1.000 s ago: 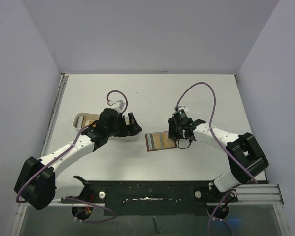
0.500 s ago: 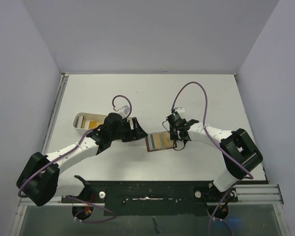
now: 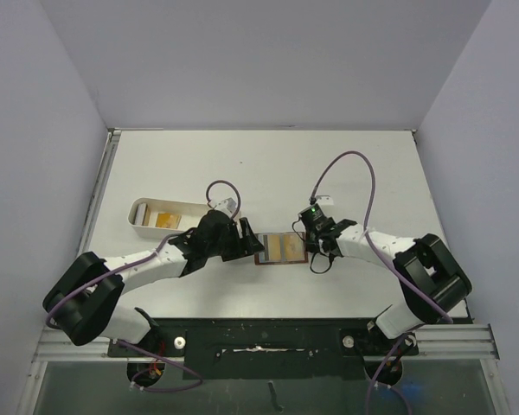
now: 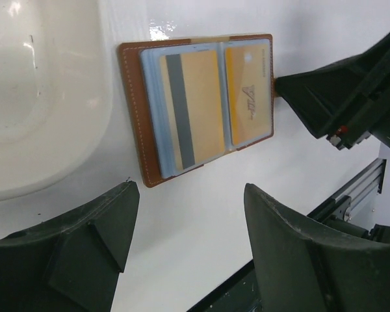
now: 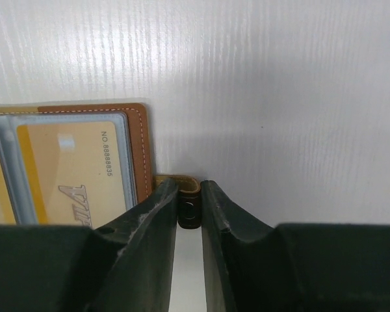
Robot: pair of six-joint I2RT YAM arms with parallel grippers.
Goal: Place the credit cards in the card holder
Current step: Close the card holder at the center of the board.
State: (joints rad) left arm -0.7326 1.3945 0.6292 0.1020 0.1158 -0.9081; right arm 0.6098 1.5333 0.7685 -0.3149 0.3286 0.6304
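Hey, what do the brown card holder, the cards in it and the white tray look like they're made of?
The card holder looks like leather or a look-alike: matte reddish brown, pale stitching along its edge. The cards are likely plastic: smooth yellow-orange faces, one with a grey stripe, under clear sleeves. The tray seems hard plastic: glossy white with bright reflections.

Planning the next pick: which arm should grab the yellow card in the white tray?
Left. Its gripper is open and empty, with the tray and its card on its side. The right gripper pinches the wallet tab, steadying it; letting go would likely free the wallet.
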